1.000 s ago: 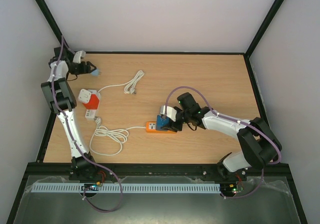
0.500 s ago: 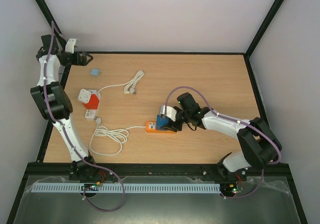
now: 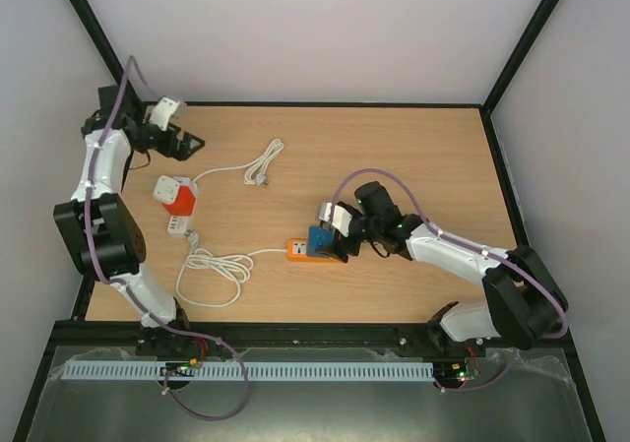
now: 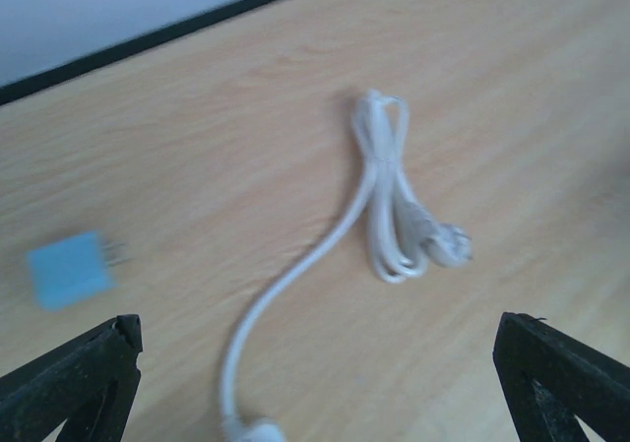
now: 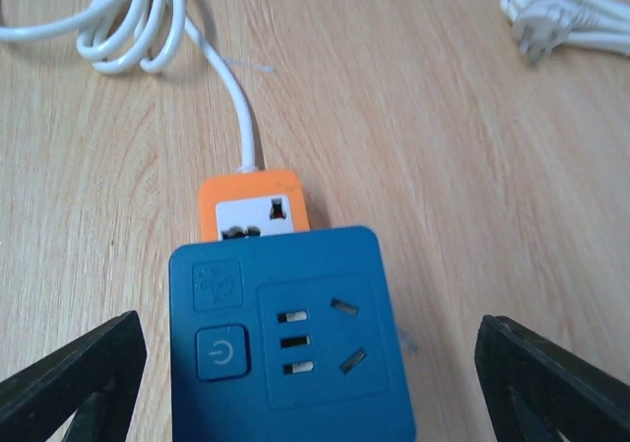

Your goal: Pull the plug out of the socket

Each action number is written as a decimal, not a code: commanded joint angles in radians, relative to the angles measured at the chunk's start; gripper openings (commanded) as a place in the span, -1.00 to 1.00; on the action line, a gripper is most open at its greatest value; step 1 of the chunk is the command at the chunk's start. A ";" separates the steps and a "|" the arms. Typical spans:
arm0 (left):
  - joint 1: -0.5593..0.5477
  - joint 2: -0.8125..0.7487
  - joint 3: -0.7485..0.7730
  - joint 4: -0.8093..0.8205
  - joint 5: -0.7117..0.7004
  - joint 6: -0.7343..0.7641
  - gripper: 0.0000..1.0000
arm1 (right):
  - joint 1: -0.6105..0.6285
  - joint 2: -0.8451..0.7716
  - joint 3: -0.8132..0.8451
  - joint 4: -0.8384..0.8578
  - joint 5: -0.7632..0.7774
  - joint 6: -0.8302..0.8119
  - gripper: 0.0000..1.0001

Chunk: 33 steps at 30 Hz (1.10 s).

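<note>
Right gripper (image 5: 312, 381): one, fingers spread wide astride the blue adapter block (image 5: 285, 314), not clamping it.
Orange socket strip (image 5: 251, 201): one, centre frame, block seated on it.
White cords (image 3: 212, 265): two.
Light-blue plug (image 4: 69, 270): one, small and square, prongs showing, loose on the table (image 3: 413, 157), upper left.
Left gripper (image 3: 192, 145): spread wide, empty; back over the table, the plug at the left of its wrist view.

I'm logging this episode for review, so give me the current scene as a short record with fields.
left gripper: open, above the table, holding nothing
right gripper: open, one finger on each side of the blue adapter
blue adapter: sits on the orange socket strip, apparently plugged in, not yet pulled off
small blue plug: lying loose on the table
white cable: looped, its plug end free
</note>
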 commanded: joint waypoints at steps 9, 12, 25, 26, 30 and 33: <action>-0.341 -0.300 -0.360 -0.031 -0.007 0.321 0.99 | -0.126 -0.152 -0.014 -0.107 -0.103 -0.035 0.85; -0.451 -0.351 -0.447 0.038 -0.013 0.310 0.99 | -0.148 -0.214 -0.047 -0.112 -0.117 -0.026 0.85; -0.833 -0.303 -0.589 0.290 -0.182 0.210 0.99 | -0.254 -0.269 -0.030 0.006 -0.323 0.339 0.84; -0.848 -0.297 -0.593 0.297 -0.183 0.211 0.99 | -0.254 -0.273 -0.031 0.004 -0.343 0.351 0.84; -0.898 -0.274 -0.603 0.320 -0.191 0.222 0.99 | -0.254 -0.288 -0.041 -0.071 -0.319 0.254 0.84; -0.924 -0.254 -0.607 0.346 -0.186 0.225 0.99 | -0.254 -0.289 -0.054 -0.105 -0.263 0.164 0.83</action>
